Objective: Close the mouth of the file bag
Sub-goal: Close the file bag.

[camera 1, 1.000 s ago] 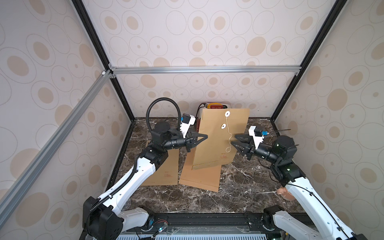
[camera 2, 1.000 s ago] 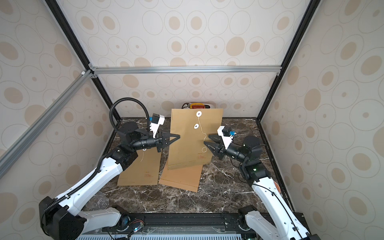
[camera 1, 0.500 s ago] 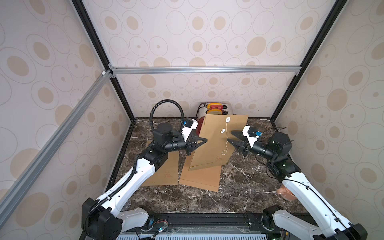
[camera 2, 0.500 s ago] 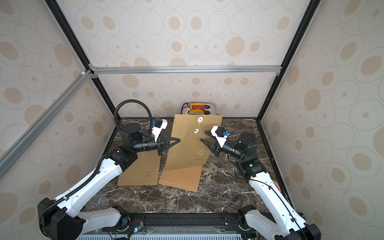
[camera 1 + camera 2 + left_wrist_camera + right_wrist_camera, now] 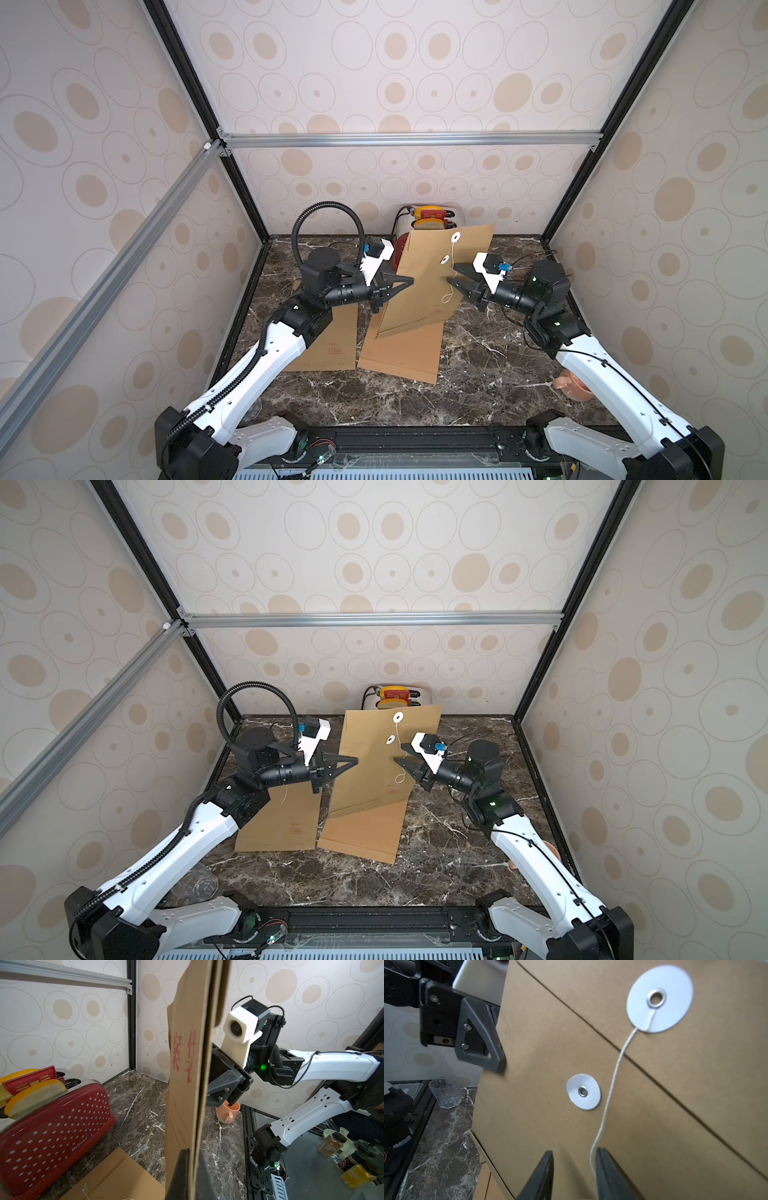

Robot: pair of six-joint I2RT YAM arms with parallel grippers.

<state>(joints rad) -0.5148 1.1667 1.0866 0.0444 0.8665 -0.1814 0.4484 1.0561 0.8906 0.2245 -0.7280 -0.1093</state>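
In a top view, the brown file bag is held nearly upright over the desk, long axis near vertical, flap end up. Its edge is clamped by the closed left end effector. The right end effector is set against its face.

In the left wrist view, the bag is seen edge-on, pinched.

In the right wrist view, the white string is seen hanging between parted fingers, ungripped.

There are three file bags: one upright file bag and two flat file bags. The upright one carries two white discs and one string. There is one red toaster, one pink mug and one clear glass.
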